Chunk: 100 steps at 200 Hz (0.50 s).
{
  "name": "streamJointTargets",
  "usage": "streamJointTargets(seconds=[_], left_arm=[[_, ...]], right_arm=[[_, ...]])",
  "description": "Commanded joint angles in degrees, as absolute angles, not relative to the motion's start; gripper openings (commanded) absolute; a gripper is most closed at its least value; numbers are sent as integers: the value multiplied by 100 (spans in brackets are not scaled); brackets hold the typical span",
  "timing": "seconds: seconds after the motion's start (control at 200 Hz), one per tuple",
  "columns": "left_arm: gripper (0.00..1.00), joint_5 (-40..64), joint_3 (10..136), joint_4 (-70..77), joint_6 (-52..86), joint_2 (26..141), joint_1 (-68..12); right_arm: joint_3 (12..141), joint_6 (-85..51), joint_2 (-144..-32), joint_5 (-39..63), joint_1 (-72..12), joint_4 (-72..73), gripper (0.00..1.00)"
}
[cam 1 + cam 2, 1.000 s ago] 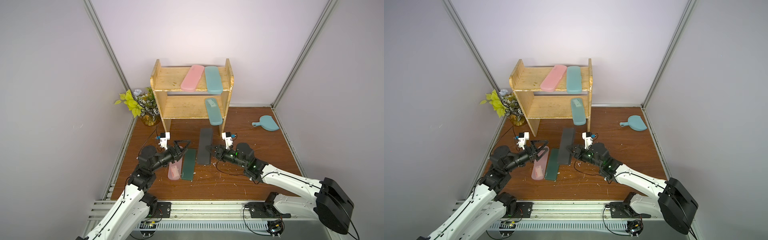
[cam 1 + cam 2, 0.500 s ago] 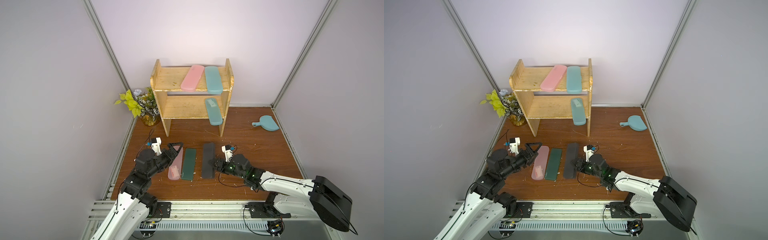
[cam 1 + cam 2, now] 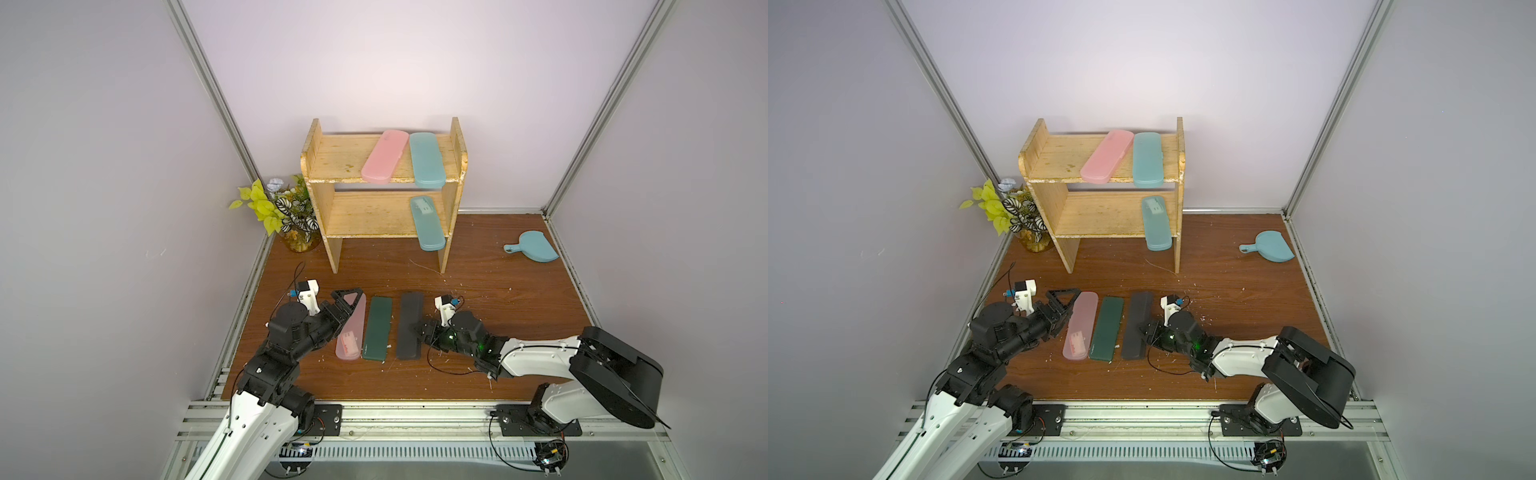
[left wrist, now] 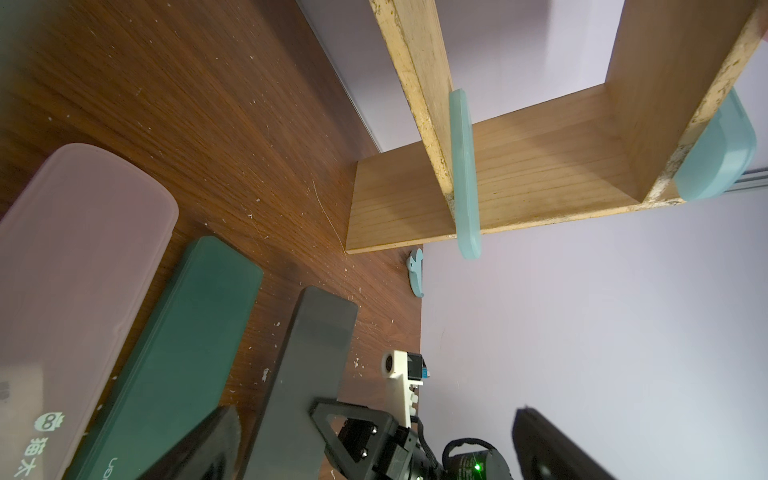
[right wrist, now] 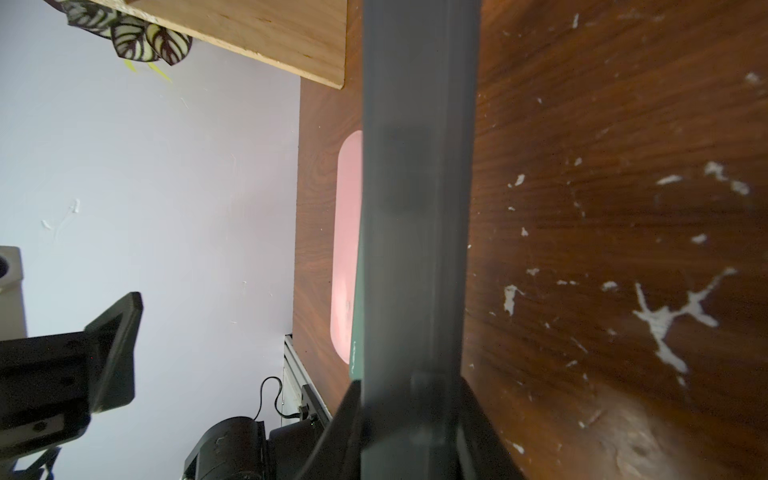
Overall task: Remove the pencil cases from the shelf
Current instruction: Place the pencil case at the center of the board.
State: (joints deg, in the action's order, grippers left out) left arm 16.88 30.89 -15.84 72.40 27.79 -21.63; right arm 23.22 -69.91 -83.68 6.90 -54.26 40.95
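The wooden shelf (image 3: 340, 158) stands at the back. Its top board carries a pink pencil case (image 3: 384, 162) and a teal one (image 3: 426, 160); another teal case (image 3: 426, 224) lies on the lower board. On the table in front lie a pink case (image 3: 352, 332) and a dark green case (image 3: 377, 328) side by side; a black case (image 3: 409, 320) is held just above the table beside them. My right gripper (image 3: 420, 331) is shut on the black case's (image 5: 415, 208) right edge, low at the table. My left gripper (image 3: 348, 300) hangs open over the pink case's far end, holding nothing.
A potted plant (image 3: 286, 216) sits in the back left corner beside the shelf. A teal dustpan (image 3: 534, 251) lies at the right wall. Walls close in three sides, and a metal rail (image 3: 415, 411) runs along the front edge.
My right gripper has brought the black case nearer and down beside the dark green one. My left arm has drawn back to the left, still open.
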Motion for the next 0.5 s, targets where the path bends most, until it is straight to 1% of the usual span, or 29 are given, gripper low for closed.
streamJointTargets(seconds=[0.0,0.495], left_arm=[[97,1575,3204,-1688,7259,2703,-2162],[96,1450,3208,-1876,7342,2505,-2153]], right_arm=[[2530,-7109,-8517,838,-5473,4749,21],[2968,-7354,-9496,1102,-5549,5154,21]])
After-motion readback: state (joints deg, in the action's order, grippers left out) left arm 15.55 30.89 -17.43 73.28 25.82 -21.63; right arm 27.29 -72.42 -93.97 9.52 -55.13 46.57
